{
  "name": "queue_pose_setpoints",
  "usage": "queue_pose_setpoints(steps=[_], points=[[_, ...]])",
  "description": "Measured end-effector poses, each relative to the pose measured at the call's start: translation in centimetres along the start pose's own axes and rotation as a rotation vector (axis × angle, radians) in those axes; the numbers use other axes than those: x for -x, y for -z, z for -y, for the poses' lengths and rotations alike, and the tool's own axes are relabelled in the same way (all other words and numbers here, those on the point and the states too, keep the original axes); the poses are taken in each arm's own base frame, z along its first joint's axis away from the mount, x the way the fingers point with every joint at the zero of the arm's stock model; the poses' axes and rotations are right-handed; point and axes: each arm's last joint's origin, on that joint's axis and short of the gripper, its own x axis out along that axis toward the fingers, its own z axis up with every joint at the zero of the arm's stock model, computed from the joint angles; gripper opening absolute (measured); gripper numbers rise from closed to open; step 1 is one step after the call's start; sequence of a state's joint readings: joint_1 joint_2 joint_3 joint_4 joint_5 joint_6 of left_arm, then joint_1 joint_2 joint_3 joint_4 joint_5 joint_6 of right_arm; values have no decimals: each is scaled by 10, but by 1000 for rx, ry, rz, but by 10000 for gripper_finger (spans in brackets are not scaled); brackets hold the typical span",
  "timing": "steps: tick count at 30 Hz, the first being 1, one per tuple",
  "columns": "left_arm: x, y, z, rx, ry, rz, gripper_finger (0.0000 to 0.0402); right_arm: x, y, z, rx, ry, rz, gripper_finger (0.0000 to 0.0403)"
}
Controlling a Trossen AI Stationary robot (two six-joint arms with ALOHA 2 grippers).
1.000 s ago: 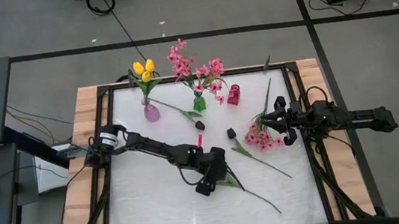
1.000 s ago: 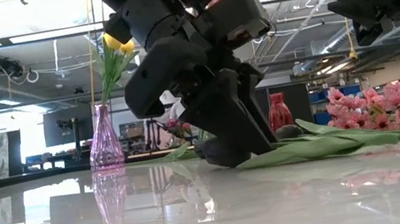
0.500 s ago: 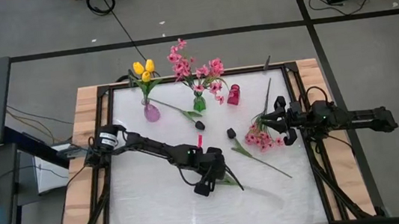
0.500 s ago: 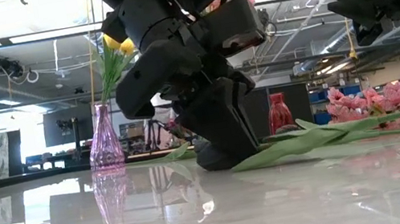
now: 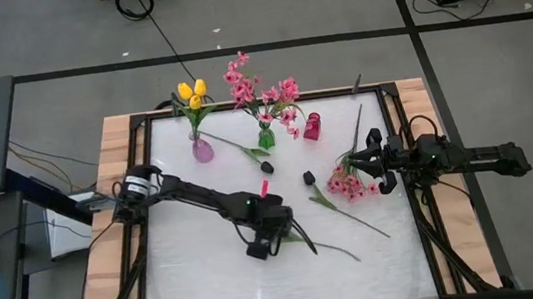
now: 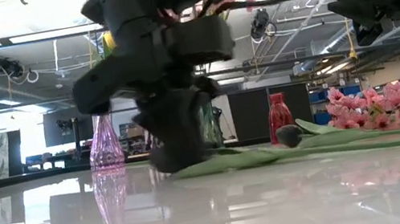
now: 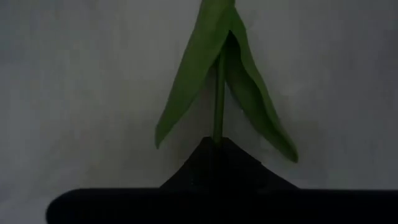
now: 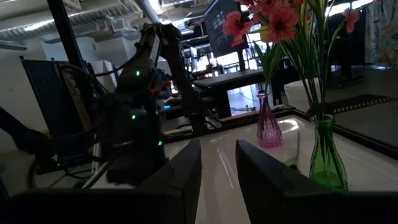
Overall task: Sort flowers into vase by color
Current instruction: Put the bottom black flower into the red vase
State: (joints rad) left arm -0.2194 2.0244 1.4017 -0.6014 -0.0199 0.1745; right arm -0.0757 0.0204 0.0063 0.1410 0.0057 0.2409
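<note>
My left gripper [image 5: 262,243] is low over the middle of the table, shut on a green-stemmed flower [image 5: 323,247] whose stem runs toward the table's right. Its two leaves show in the left wrist view [image 7: 186,87]; its bloom does not show. My right gripper [image 5: 373,163] hangs open and empty at the right, above a spray of pink blossoms [image 5: 348,183] that lies on the table. A purple vase [image 5: 203,150] holds yellow tulips [image 5: 192,92]. A green vase [image 5: 265,138] holds pink blossoms [image 5: 262,94]. A red vase [image 5: 312,126] stands beside it. My left gripper pinches the flower's stem [image 7: 218,132] between its two shut fingers, just below where the two leaves spread. The fingers come down from above. The stem and leaves [image 6: 256,156] lie flat along the table, toward the table's right.
Two dark tulip heads [image 5: 308,177] [image 5: 266,168] lie loose behind my left gripper, one beside a small red piece [image 5: 267,185]. A long green stem [image 5: 355,217] runs from one dark tulip head toward the near right. The table's raised frame [image 5: 395,115] borders the white top.
My left gripper has gone toward the table's left edge, staying low and turning somewhat. The green-stemmed flower has slid along the table with it, its free end swinging toward the far edge.
</note>
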Motion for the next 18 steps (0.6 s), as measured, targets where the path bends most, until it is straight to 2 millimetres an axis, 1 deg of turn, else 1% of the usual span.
queue_pose_setpoints(steps=[3,6,10,12,15,18], points=[[19,0,-3,0,-48,-28,19,0,0,0,0,0,0,110],[43,-2,-5,2,-63,-60,19,0,0,0,0,-1,-1,110],[68,-13,-7,0,-64,-67,18,0,0,0,0,-2,-1,110],[84,-23,-9,4,-73,-35,18,0,0,0,0,-3,0,110],[104,-28,-12,5,-112,-69,18,0,0,0,0,-2,-1,110],[120,-34,-14,26,-125,-53,18,0,0,0,0,0,0,110]])
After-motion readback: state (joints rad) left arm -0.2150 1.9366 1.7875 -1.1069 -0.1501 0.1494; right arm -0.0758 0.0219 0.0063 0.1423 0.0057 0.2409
